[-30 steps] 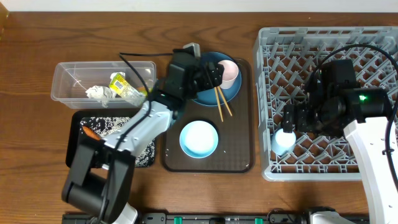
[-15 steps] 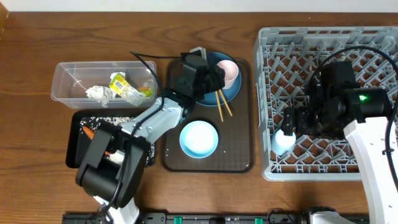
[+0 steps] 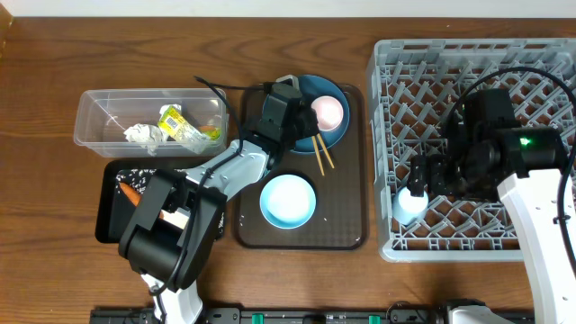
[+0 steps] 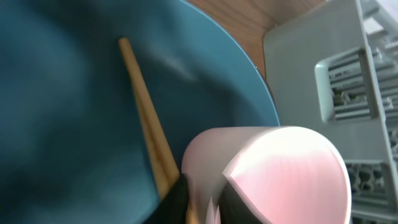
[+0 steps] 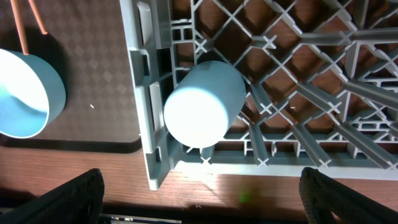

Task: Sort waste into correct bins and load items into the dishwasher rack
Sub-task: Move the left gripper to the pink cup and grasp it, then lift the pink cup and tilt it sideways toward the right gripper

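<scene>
On the blue plate (image 3: 335, 89) (image 4: 62, 124) stands the pale pink cup (image 3: 329, 110) (image 4: 286, 174). My left gripper (image 3: 310, 115) (image 4: 202, 205) is shut on the cup's left wall, one finger inside and one outside. Two wooden chopsticks (image 3: 319, 151) (image 4: 143, 118) lean over the plate's front rim. The white-blue bowl (image 3: 288, 200) (image 5: 18, 93) sits nearer on the tray. In the grey dishwasher rack (image 3: 540, 54) (image 5: 298, 81), a light blue cup (image 3: 411, 202) (image 5: 202, 102) stands upside down at the front left corner. Above it my right gripper (image 3: 425, 175) (image 5: 199, 186) hangs open, holding nothing.
A dark brown serving tray (image 3: 346, 225) carries the plate and bowl. To the left, the clear tub (image 3: 99, 103) holds crumpled white paper (image 3: 142, 135) and a yellow-green wrapper (image 3: 180, 126). The black tray (image 3: 112, 216) in front holds a carrot (image 3: 130, 192).
My left gripper has come down over the plate and closed on the pink cup's wall. The right arm and the light blue cup have not moved.
</scene>
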